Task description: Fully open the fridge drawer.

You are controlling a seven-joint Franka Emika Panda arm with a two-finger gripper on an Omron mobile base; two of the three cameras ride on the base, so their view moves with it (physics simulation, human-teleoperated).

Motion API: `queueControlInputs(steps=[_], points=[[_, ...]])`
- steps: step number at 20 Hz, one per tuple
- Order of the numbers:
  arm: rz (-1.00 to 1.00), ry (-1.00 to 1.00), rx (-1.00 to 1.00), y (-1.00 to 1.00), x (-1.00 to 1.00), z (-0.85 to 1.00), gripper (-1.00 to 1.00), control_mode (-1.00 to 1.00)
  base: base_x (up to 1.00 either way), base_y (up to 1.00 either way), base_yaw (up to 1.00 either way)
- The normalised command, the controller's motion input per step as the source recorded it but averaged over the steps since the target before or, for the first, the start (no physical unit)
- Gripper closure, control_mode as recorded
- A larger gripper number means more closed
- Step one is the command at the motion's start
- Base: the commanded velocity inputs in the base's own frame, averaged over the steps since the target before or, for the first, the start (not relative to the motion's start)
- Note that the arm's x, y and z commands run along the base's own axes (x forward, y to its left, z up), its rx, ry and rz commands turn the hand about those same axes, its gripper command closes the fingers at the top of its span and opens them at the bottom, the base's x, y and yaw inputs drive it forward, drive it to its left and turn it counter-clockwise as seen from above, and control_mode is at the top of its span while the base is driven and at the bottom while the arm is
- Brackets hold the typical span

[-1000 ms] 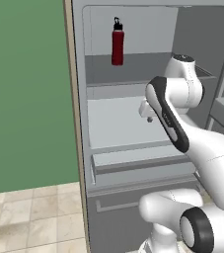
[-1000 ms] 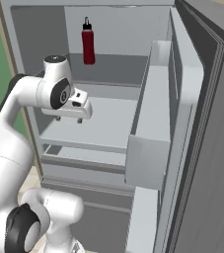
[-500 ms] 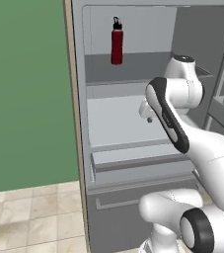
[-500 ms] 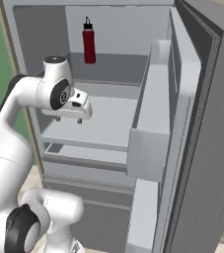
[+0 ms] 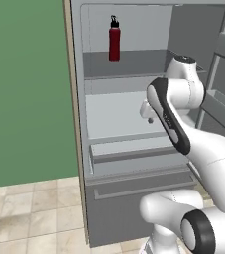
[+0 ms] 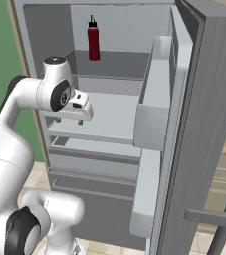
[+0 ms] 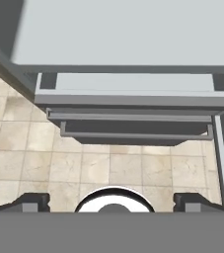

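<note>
Nearest to you, the floor (image 5: 29, 208) was pale beige tile running up to the foot of the fridge, with a green wall (image 5: 25, 89) standing to the left of the cabinet. Your tool (image 7: 112, 202) hung in front of the fridge opening, higher than the drawer, pointing down; in the hand view its two dark fingertips (image 7: 32, 201) sat far apart at the bottom corners, so it was spread wide and holding nothing.

Below the tool, the dark-grey front panel (image 5: 139, 208) with its long bar handle (image 7: 135, 134) closed the bottom of the fridge. Just above it sat the fridge drawer (image 5: 134, 154), a wide shallow light-grey box with a darker strip along its front edge. It lay under the lower shelf, with its front edge a little forward of that shelf's front edge. The tool was well apart from it, higher up and toward the right half of the opening.

On your right, the open fridge door (image 6: 204, 124) stood swung out, its light-grey door bins (image 6: 154, 99) facing the interior and crowding that side. The left cabinet edge (image 5: 74, 124) bounded the other side. There was open room between the tool and the drawer front.

Farthest back, a red bottle (image 5: 114, 42) stood upright on the upper shelf (image 5: 129, 74) against the rear wall.
</note>
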Motion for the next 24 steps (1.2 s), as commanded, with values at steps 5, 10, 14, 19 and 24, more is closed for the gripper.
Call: queueControlInputs(steps=[5,10,14,19,24], points=[[0.0,0.0,0.0,-0.01,-0.14,0.0,-1.0,-1.0,-0.03,0.0,0.0],[0.0,0.0,0.0,-0.07,-0.18,0.0,-1.0,-1.0,0.0,0.0,0.0],[0.0,0.0,0.0,-0.15,-0.02,-0.01,-1.0,-1.0,0.0,0.0,0.0],[0.0,0.0,-0.01,-0.28,0.0,-0.25,-1.0,-1.0,0.0,0.0,0.0],[0.0,-0.06,-0.01,-0.11,0.04,-0.15,-1.0,-1.0,0.0,0.0,0.0]])
